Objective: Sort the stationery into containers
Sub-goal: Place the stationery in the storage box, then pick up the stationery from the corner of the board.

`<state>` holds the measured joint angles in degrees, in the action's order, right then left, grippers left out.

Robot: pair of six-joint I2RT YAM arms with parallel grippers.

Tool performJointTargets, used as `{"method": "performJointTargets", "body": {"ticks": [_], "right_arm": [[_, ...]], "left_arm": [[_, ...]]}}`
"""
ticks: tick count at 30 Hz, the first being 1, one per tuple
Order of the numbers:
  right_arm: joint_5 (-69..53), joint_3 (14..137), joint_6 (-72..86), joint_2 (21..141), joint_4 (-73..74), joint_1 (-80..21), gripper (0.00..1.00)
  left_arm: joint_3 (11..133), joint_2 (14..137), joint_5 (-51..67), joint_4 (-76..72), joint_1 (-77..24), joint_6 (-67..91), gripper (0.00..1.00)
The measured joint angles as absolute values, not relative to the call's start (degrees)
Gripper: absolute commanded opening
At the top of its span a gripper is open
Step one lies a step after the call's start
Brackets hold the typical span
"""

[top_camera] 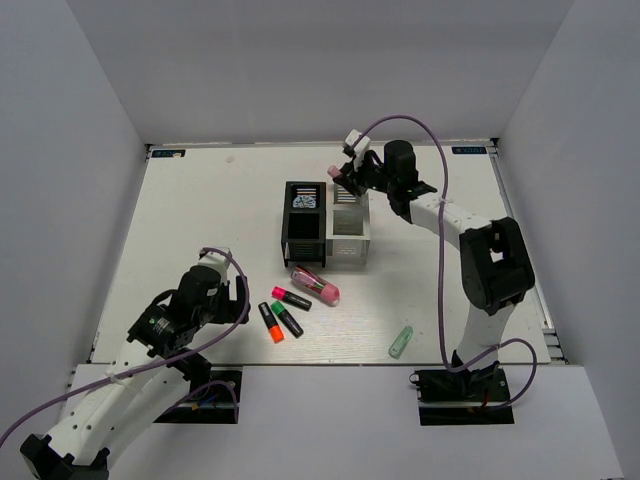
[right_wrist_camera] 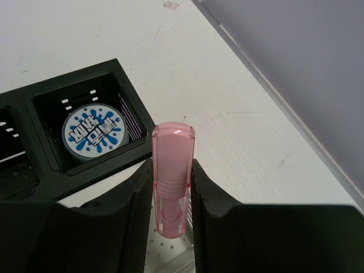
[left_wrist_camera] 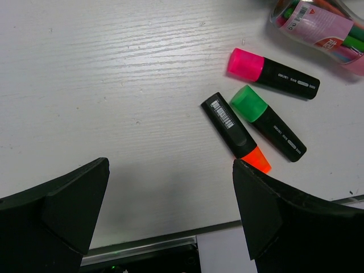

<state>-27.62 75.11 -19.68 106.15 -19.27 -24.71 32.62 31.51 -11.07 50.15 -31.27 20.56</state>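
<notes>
My right gripper [top_camera: 343,172] is shut on the small pink piece [right_wrist_camera: 173,165] and holds it upright over the back white bin [top_camera: 349,215] of the containers. The blue-white roll [right_wrist_camera: 94,135] lies in the back black bin [right_wrist_camera: 132,111], also seen from above [top_camera: 303,201]. Three highlighters lie on the table: pink [left_wrist_camera: 273,73], green [left_wrist_camera: 268,122] and orange [left_wrist_camera: 234,131]. The pink capsule case [top_camera: 316,285] lies just beyond them. The pale-green tube [top_camera: 401,342] lies near the front right. My left gripper [left_wrist_camera: 170,210] is open and empty, just left of the orange highlighter.
The front black bin [top_camera: 303,247] and front white bin [top_camera: 349,250] face the highlighters. The table's front edge [left_wrist_camera: 148,244] runs right under my left gripper. The back wall [right_wrist_camera: 296,68] is close behind the bins.
</notes>
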Motion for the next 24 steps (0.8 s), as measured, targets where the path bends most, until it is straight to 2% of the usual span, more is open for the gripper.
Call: {"method": "performJointTargets", "body": {"ticks": [1, 3, 5, 7, 10, 11, 12, 13, 14, 15, 16, 17, 18, 19, 20, 22, 23, 24], "right_arm": [[-27.86, 75.11, -19.62, 106.30, -19.18, -24.60, 0.15], [-28.32, 75.11, -19.49, 106.50, -18.59, -24.36, 0.56], [-28.67, 75.11, -19.07, 106.54, -17.80, -24.12, 0.66], [-28.91, 75.11, -18.90, 106.56, -17.43, -23.99, 0.71], [-28.99, 75.11, -18.65, 106.56, -16.99, -23.81, 0.71], [-29.10, 75.11, -18.59, 106.54, -16.75, -23.73, 0.67], [-29.19, 75.11, -18.48, 106.45, -16.47, -23.70, 0.57], [-29.36, 75.00, -18.31, 106.30, -16.25, -23.64, 0.08], [-29.56, 74.76, -18.46, 105.97, -16.14, -23.57, 0.00], [-29.80, 74.39, -17.72, 105.16, -15.40, -23.49, 0.00], [-30.09, 74.00, -17.15, 104.05, -13.65, -23.35, 0.00], [-30.63, 73.78, -16.99, 102.76, -11.81, -23.20, 0.00], [-31.99, 73.76, -18.41, 101.01, -8.86, -22.90, 0.00], [-34.68, 73.95, -20.64, 98.96, -4.03, -22.50, 0.14], [-38.02, 74.26, -23.49, 96.64, 2.42, -22.09, 0.47], [-44.34, 75.55, -38.37, 92.14, 17.19, -21.21, 0.60], [-46.70, 75.81, -51.00, 89.76, 26.98, -20.88, 0.84], [-48.25, 75.07, -61.28, 87.35, 36.16, -20.71, 0.90]], "left_arm": [[32.62, 31.51, -11.05, 50.15, -31.27, 20.58, 1.00], [32.62, 31.51, -10.98, 50.15, -31.27, 20.58, 1.00], [32.62, 31.51, -10.87, 50.15, -31.27, 20.56, 1.00], [32.62, 31.51, -10.85, 50.15, -31.27, 20.56, 1.00], [32.62, 31.51, -10.76, 50.15, -31.27, 20.56, 1.00], [32.62, 31.51, -10.68, 50.15, -31.27, 20.56, 0.97], [32.62, 31.51, -10.63, 50.15, -31.27, 20.56, 0.94], [32.62, 31.51, -10.61, 50.13, -31.27, 20.62, 0.87], [32.62, 31.51, -10.50, 50.13, -31.27, 20.67, 0.48], [32.62, 31.51, -10.37, 50.09, -31.27, 20.64, 0.23], [32.62, 31.55, -10.41, 50.06, -31.27, 20.64, 0.04], [32.62, 31.68, -10.33, 49.98, -31.27, 20.69, 0.00], [32.62, 31.97, -10.24, 49.91, -31.27, 20.56, 0.00], [32.67, 32.53, -10.13, 49.87, -31.27, 20.40, 0.00], [32.93, 33.52, -9.96, 49.93, -31.27, 20.45, 0.00], [34.17, 36.58, -9.61, 49.98, -31.27, 20.32, 0.52], [35.33, 38.72, -9.28, 49.91, -31.27, 20.56, 0.76], [36.42, 40.73, -8.88, 49.65, -31.27, 20.40, 0.98]]}}
